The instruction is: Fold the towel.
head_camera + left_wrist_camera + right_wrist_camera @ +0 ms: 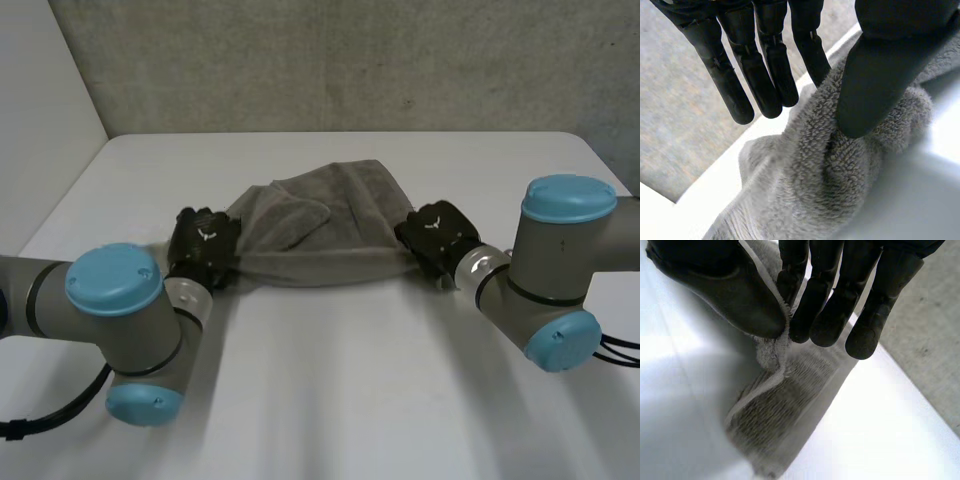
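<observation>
Pinches with the left hand (205, 245): thumb (875, 85) pressed down into a bunched lump of the towel (840, 170), nearest finger tucked behind the cloth, other fingers (755, 75) straight and off it. Pinches with the right hand (437, 235) too: thumb (735, 295) and first fingertip closed on a thin hemmed edge, remaining fingers loosely alongside. Grips the towel at its two opposite ends, cloth stretched between the hands over the middle of the white table (350, 400), far part rumpled with a folded-over flap. Reads as grey terry, thick looped pile up close in left wrist view. Shows in right wrist view a flat woven band and a pale stitched hem running from the fingertips down to the table. Adds in head view the whole outline, a rough dome shape, plus grey arms (560, 250) with light-blue caps and a speckled grey wall (330, 60) behind.
</observation>
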Controlling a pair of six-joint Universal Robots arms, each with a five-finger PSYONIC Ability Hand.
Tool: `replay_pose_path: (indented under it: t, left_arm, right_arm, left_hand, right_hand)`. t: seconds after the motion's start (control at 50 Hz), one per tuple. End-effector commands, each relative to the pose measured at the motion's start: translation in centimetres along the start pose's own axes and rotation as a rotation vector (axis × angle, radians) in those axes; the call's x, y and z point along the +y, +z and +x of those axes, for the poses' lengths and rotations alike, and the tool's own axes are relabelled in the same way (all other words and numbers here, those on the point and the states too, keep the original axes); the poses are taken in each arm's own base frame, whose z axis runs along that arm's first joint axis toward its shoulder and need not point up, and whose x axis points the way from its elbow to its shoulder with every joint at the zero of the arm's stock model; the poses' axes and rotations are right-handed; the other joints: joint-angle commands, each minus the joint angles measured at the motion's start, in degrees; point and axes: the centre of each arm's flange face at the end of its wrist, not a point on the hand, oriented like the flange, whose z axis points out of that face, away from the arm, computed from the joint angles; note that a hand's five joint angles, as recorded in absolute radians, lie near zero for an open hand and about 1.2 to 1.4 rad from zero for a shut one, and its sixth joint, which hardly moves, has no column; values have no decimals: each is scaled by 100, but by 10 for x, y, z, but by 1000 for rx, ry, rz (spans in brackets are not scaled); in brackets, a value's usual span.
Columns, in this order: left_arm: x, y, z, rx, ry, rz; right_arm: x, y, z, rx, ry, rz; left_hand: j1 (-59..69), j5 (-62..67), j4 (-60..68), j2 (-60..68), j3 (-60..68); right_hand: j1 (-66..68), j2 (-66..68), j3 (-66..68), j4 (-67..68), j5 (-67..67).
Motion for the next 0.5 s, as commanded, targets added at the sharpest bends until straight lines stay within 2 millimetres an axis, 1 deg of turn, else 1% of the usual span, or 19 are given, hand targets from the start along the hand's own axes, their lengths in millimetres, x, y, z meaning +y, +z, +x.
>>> replay_pose_path:
  t: [0.02,0.04,0.06,0.08,0.1,0.14,0.16,0.18,0.2,0.22,0.26,0.28,0.32,0.36,0.38,0.4,0.42,0.46,0.5]
  left_arm:
    - [-16,-14,-8,8,2,-10]
    - [-16,-14,-8,8,2,-10]
    - [-22,-19,-12,5,-6,1]
    - [-27,-24,-15,5,-7,7]
    - [-28,-24,-15,5,-7,7]
    - [-40,-34,-22,-2,1,31]
    - [-40,-34,-22,-2,1,31]
    - [-45,-39,-25,-4,-2,45]
    - [-45,-39,-25,-4,-2,46]
    - [-50,-42,-28,-9,-4,58]
    - [-54,-44,-33,-19,-6,67]
    - [-55,-44,-36,-24,-5,66]
    - [-55,-44,-38,-28,-8,66]
    - [-50,-37,-52,-51,-9,49]
    - [-50,-37,-52,-51,-9,49]
    - [-46,-33,-60,-59,-12,38]
    - [-46,-33,-60,-59,-12,38]
    - [-38,-28,-65,-27,-12,23]
    - [-35,-28,-64,9,-13,21]
  right_arm:
    - [-9,-9,9,21,7,12]
    - [-16,-15,12,30,7,24]
    - [-16,-15,12,30,7,24]
    - [-19,-20,13,30,7,29]
    - [-19,-20,13,30,7,29]
    - [-24,-29,13,31,5,33]
    - [-24,-29,13,31,5,33]
    - [-26,-35,13,30,2,35]
    - [-27,-40,13,31,-5,33]
    - [-27,-40,13,31,-5,33]
    - [-21,-48,15,33,2,13]
    - [-21,-48,15,33,2,13]
    - [-15,-56,21,46,14,-6]
    - [-13,-59,24,56,18,-12]
    - [-13,-59,24,56,18,-12]
    - [-9,-61,24,58,23,-22]
    - [-6,-63,24,59,29,-30]
    - [-2,-63,24,54,34,-37]
    - [0,-64,25,51,38,-39]
  left_hand:
    - [114,122,121,121,116]
    - [110,118,117,118,112]
    - [-606,-598,-599,-598,-604]
    - [-1645,-1637,-1639,-1638,-1644]
    - [-1656,-1648,-1649,-1649,-1654]
    - [-4050,-4042,-4043,-4043,-4048]
    - [-4061,-4053,-4054,-4054,-4059]
    - [-4128,-4120,-4121,-4121,-4126]
    - [-4129,-4121,-4122,-4121,-4127]
    - [-4145,-4137,-4138,-4138,-4143]
    - [-4162,-4154,-4155,-4155,-4160]
    - [-4162,-4154,-4155,-4155,-4160]
    - [-4162,-4154,-4155,-4155,-4160]
    - [-4129,-4121,-4122,-4122,-4127]
    - [-4129,-4121,-4122,-4121,-4127]
    - [-4079,-4071,-4072,-4071,-4077]
    - [-4078,-4070,-4071,-4071,-4076]
    - [-3944,-3936,-3937,-3937,-3942]
    - [-3844,-3836,-3837,-3836,-3842]
  right_hand:
    - [344,346,356,359,277]
    - [344,346,356,359,277]
    - [344,346,356,359,277]
    - [344,346,356,359,277]
    - [344,346,356,359,277]
    - [344,346,356,359,277]
    - [344,346,356,359,277]
    - [344,346,356,359,277]
    - [344,346,356,359,277]
    - [344,346,356,359,277]
    - [344,346,356,359,277]
    - [344,346,356,359,277]
    - [344,346,356,359,277]
    - [344,346,356,359,277]
    - [344,346,356,359,277]
    - [344,346,356,359,277]
    - [344,346,356,359,277]
    - [344,346,356,359,277]
    - [344,346,356,359,277]
